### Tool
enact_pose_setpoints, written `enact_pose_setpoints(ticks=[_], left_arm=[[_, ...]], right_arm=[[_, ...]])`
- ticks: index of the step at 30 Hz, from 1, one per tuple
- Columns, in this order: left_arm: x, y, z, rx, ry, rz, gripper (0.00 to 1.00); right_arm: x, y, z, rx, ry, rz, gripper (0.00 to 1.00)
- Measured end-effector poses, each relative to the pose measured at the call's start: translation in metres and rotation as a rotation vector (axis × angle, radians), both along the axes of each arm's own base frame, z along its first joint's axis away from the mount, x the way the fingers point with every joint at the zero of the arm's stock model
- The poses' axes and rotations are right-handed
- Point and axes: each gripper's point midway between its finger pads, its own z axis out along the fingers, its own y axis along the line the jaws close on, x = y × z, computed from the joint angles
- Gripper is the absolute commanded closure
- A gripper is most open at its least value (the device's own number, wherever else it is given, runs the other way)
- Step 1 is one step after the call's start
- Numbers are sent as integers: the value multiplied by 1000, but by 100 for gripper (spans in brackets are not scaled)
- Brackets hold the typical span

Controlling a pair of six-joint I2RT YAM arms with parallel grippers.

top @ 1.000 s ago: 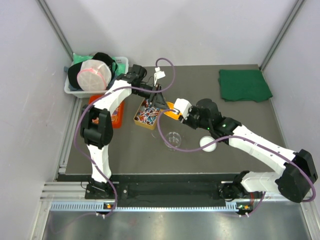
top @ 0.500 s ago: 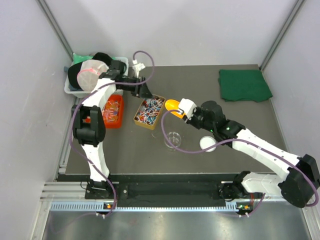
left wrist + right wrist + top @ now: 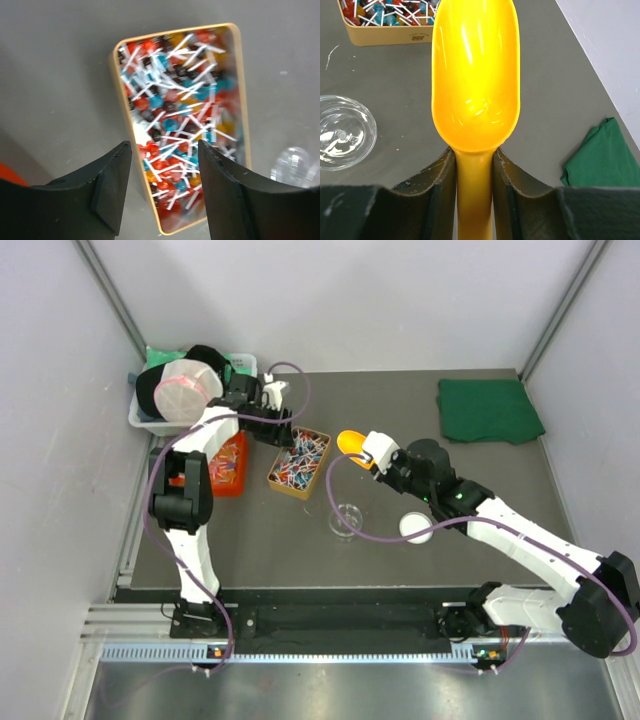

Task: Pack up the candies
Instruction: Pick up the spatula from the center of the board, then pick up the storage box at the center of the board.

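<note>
From above, the dark grey bench (image 3: 480, 480) carries a shallow yellow rectangular tray (image 3: 284, 489) heaped with the candies (image 3: 298, 462), tiny lollipops with red, blue, orange and dark heads on white sticks. The left fingers (image 3: 277, 428) hang just beside the tray's far left corner; from up here I cannot tell how far they are parted. The right fingers (image 3: 375, 453) grip the handle of an orange plastic scoop (image 3: 349, 441), its bowl held just right of the tray. A small clear glass dish (image 3: 347, 518) stands nearer the arms, with a white round lid (image 3: 416, 527) just to its right. A folded green cloth (image 3: 488, 410) lies at the far right, an orange box (image 3: 230, 462) sits left of the tray, and a clear plastic bin (image 3: 143, 423) of odds and ends fills the far left corner. The left wrist camera looks down at a slant: the left fingers (image 3: 112, 185) stand wide apart with nothing between them, above the tray (image 3: 241, 90), where the candies (image 3: 175, 115) lie tangled on their thin white sticks. The glass dish (image 3: 295, 165) is a blur at the lower right. On the right wrist camera, the right fingers (image 3: 437, 190) are closed tight on the scoop's (image 3: 475, 85) handle, its glossy bowl facing up and pointing toward the tray (image 3: 385, 36). The dish (image 3: 342, 132) sits to the left and the cloth (image 3: 600, 160) at lower right.
</note>
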Motion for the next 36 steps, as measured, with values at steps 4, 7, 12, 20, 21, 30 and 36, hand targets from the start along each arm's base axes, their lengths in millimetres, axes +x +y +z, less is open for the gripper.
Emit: enact_pose_setpoints(ticks=[4,7,12,20,21,30,36], left_arm=[[2,8,-15,93,-12,38,48],[6,15,-20,148,-34,58,51],[11,23,-24,218,-59,79,55],[2,18,-39,329,-72,63,57],[2,16,-39,333,-73,60,59],[4,11,-39,366,-101,64,69],[5,12,-42,387,-111,72,68]], right_arm=[[0,0,0,0,-1,-2,100],[0,0,0,-1,-1,-3,100],[0,-1,0,-1,-1,-4,100],[1,-1,0,-2,-1,-6,100],[1,-1,0,-2,-1,-6,100],[1,-1,0,-2,-1,-6,100],[0,-1,0,-2,0,-5,100]])
